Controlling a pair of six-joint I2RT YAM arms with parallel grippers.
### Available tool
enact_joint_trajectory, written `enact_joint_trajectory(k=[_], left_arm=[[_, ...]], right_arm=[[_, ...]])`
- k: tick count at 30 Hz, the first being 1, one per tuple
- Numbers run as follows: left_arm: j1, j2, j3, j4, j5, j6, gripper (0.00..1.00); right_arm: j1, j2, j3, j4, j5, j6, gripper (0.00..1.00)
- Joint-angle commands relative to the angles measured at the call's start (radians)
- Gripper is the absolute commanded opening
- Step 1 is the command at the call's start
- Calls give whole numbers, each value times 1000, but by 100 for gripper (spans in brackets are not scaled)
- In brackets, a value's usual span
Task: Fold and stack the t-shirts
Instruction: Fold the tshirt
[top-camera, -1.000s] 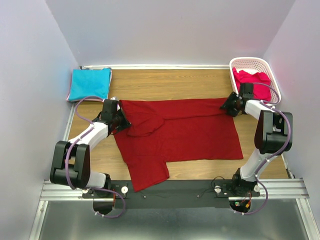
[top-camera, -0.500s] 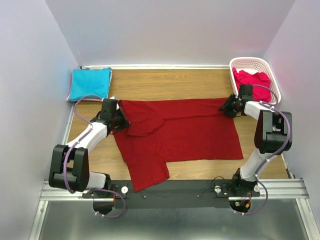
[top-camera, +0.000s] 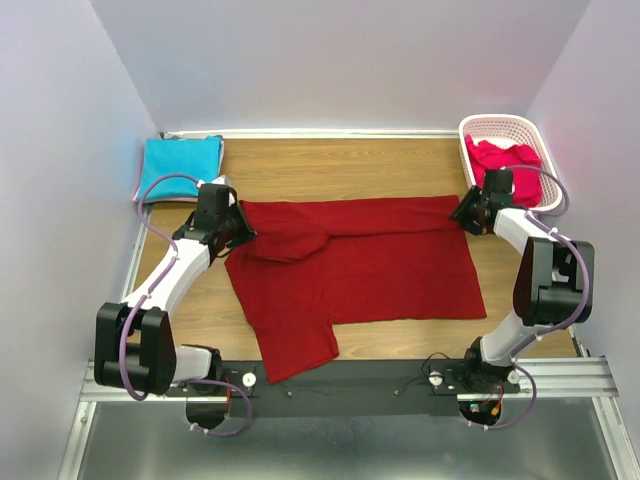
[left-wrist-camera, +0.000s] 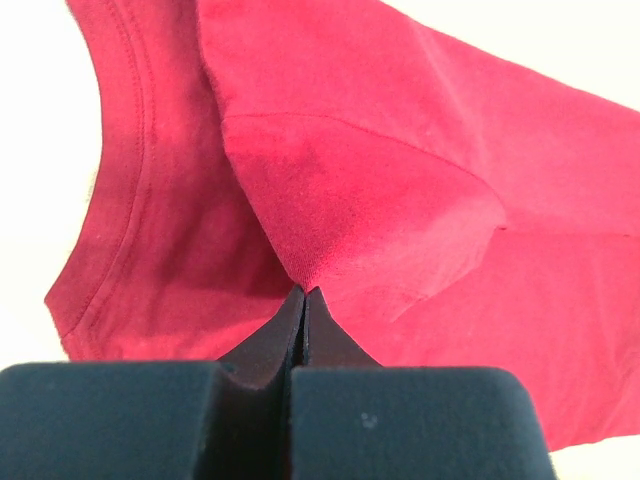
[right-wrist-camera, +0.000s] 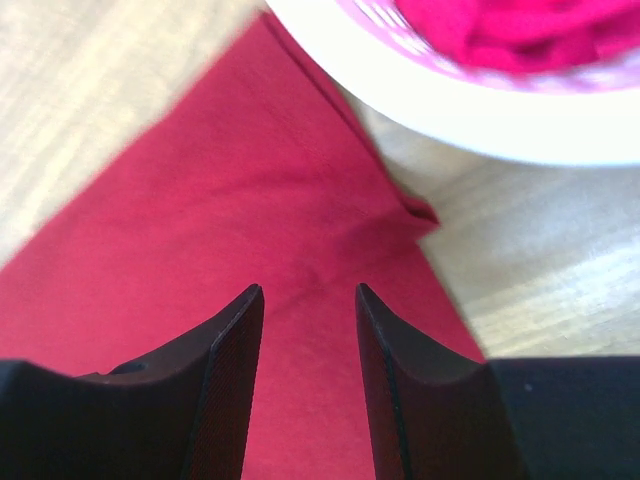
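Near table edge: one flap of the dark red t-shirt (top-camera: 370, 260) hangs down toward the arm bases, unfolded.
Mid table: rest of that shirt lies on the table (top-camera: 330, 165) with its far side folded over toward the middle, long side running left to right, with a loose fold at its left end by the collar.
Left side, mid-far: left gripper (left-wrist-camera: 303, 295) pressed together, pinching a small peak of the dark red cloth just beside the collar; the cloth tents up at the tips.
Right side, mid-far: right gripper (right-wrist-camera: 308, 290) spread, fingers apart over the shirt's far right corner, nothing between them; can't tell if the tips touch the cloth.
Far left corner: turquoise t-shirt (top-camera: 180, 167) lies as a neat folded square, well apart from the red one.
Far right corner: white basket (top-camera: 500, 120) holds the pinkish-red t-shirt (top-camera: 505, 162), bunched up, not folded.
Done: one shirt folded and set aside, looks like.
In hand: dark red shirt, fold only begun, judging by the one side folded over.
Left: finish folding the dark red, stack it on the turquoise, then take out, fold and stack the basket shirt.
Progress guess: roughly a third.
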Motion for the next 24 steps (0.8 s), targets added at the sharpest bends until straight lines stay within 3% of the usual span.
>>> enact_joint_trajectory(k=[1,6,12,16,24], left_arm=[[-3,-20,10,-41,-41,23,0],[-3,-11,8,-38,-47,23,0],[-3,0,15,-41,-53,26,0],[0,-3,24,-53,-59,31,0],[18,-17,45,-104,-79,54,0]], right_arm=[[-8,17,-61,-10,59,12,49],[-60,50,-100,6,13,26,43],[-95,66,-133,35,-1,39,17],[-107,76,-135,36,1,46,7],[-118,53,-153,33,-1,55,4]])
